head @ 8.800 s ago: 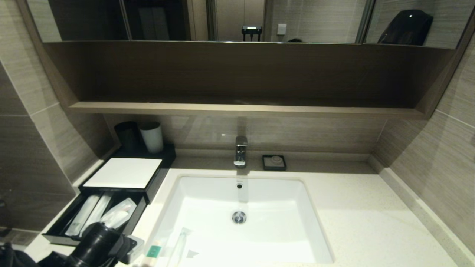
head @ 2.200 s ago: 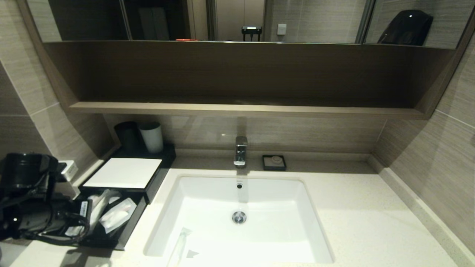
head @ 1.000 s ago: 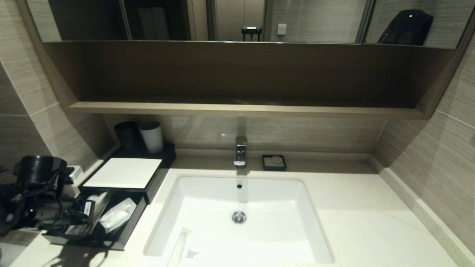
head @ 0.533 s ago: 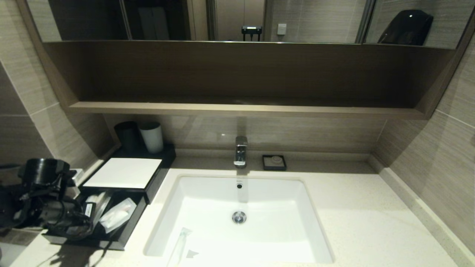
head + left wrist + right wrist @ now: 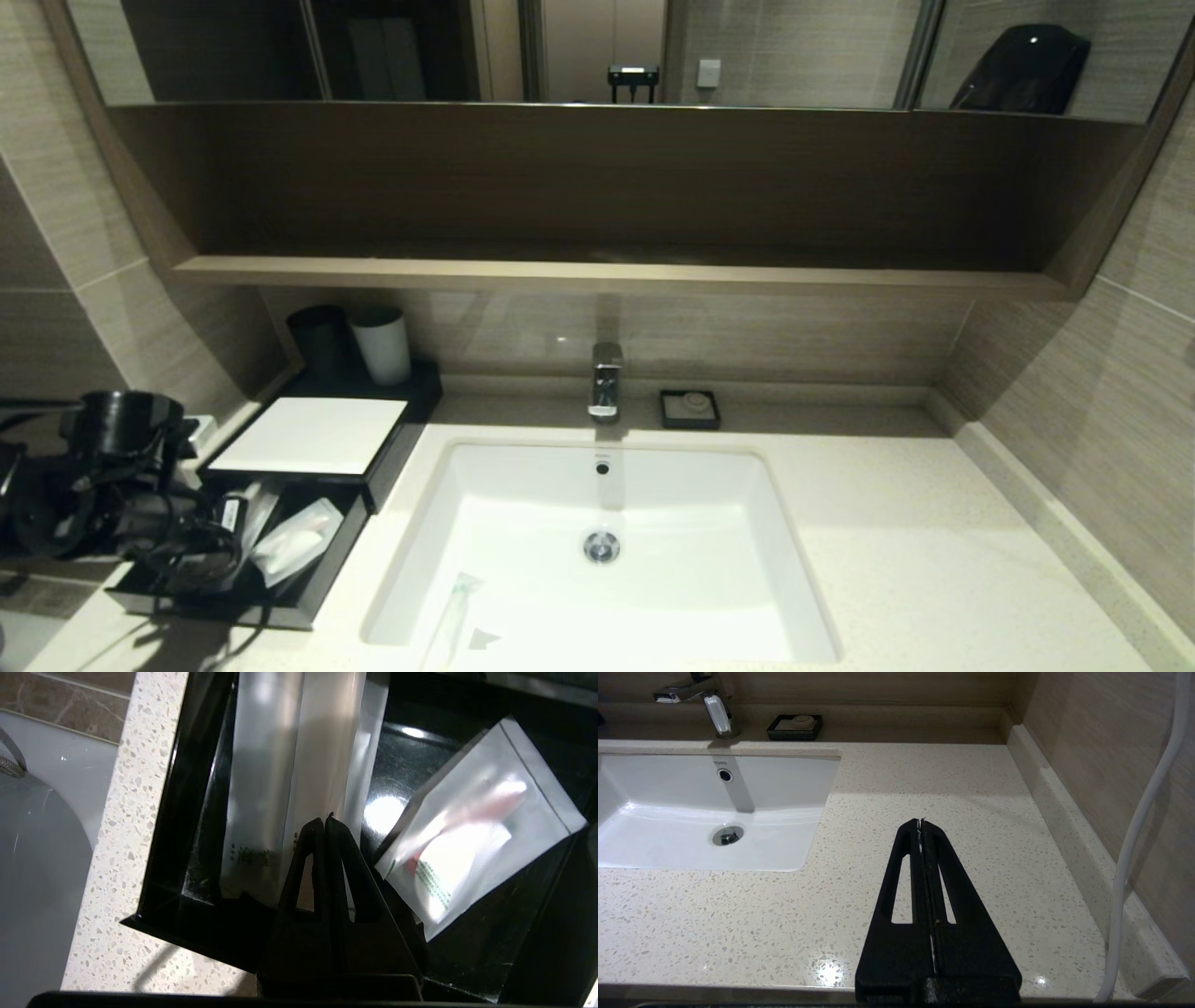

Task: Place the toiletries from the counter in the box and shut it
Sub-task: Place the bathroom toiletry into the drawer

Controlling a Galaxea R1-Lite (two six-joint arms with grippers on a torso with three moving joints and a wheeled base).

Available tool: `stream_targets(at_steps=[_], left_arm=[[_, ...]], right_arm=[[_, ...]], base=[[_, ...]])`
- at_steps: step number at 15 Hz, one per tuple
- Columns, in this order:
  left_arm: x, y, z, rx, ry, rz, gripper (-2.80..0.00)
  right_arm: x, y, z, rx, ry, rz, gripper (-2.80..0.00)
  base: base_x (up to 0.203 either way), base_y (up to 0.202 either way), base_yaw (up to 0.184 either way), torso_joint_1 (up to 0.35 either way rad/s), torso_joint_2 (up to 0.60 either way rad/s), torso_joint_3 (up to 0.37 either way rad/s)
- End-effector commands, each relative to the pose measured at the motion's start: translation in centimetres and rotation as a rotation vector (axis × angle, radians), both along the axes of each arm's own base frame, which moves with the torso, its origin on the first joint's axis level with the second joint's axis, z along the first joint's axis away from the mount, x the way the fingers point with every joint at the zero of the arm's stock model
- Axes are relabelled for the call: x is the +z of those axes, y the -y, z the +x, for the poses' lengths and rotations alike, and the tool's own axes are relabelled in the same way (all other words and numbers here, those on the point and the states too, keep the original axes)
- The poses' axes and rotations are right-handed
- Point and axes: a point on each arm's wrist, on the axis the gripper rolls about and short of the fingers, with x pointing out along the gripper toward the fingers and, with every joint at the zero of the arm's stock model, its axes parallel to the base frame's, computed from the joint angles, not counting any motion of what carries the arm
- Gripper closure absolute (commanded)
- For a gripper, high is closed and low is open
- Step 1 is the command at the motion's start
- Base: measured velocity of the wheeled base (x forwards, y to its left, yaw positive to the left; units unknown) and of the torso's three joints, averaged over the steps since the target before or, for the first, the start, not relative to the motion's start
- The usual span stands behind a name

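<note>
The black box (image 5: 313, 436) with its white top stands at the counter's (image 5: 887, 560) left end, its drawer (image 5: 308, 583) pulled out. My left gripper (image 5: 324, 820) is shut and empty, its tips just above two long clear packets (image 5: 280, 765) lying in the drawer (image 5: 187, 788). A squarer packet (image 5: 476, 826) lies beside them, also seen from the head camera (image 5: 299, 539). The left gripper (image 5: 201, 560) covers the drawer's left side. A toothbrush packet (image 5: 450, 611) lies in the sink basin's near left corner. My right gripper (image 5: 921, 822) hovers shut over the bare counter (image 5: 971, 779) right of the sink.
A black cup (image 5: 319, 341) and a white cup (image 5: 381, 345) stand behind the box. The tap (image 5: 605, 378) and a small black soap dish (image 5: 690, 409) sit at the back of the sink (image 5: 747, 467). A brown shelf (image 5: 607, 273) overhangs.
The teal-labelled packet has gone from the counter's front edge. Over the last second my left arm has shifted slightly right and up over the drawer, gripper still shut.
</note>
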Motion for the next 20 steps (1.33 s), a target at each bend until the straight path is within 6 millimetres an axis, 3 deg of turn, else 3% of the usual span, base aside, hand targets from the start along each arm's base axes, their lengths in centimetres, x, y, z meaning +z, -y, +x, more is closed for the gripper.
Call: stream_targets(at_steps=[1, 6, 20], left_arm=[[0.2, -0.4, 0.2, 0.012, 0.011, 0.005, 0.0], [0.0, -1.8, 1.1, 0.04, 0.018, 0.016, 0.0], [-0.7, -1.9, 1.5, 0.011, 0.018, -0.008, 0.0]], right_arm=[[0.0, 0.0, 0.0, 0.0, 0.001, 0.001, 0.0], [0.0, 0.0, 0.0, 0.0, 0.001, 0.0, 0.0], [0.0, 0.0, 0.0, 0.0, 0.001, 0.001, 0.0]], base=[[0.0, 0.0, 0.0, 0.0, 0.0, 0.0], [0.0, 0.0, 0.0, 0.0, 0.0, 0.0], [0.0, 0.0, 0.0, 0.0, 0.0, 0.0]])
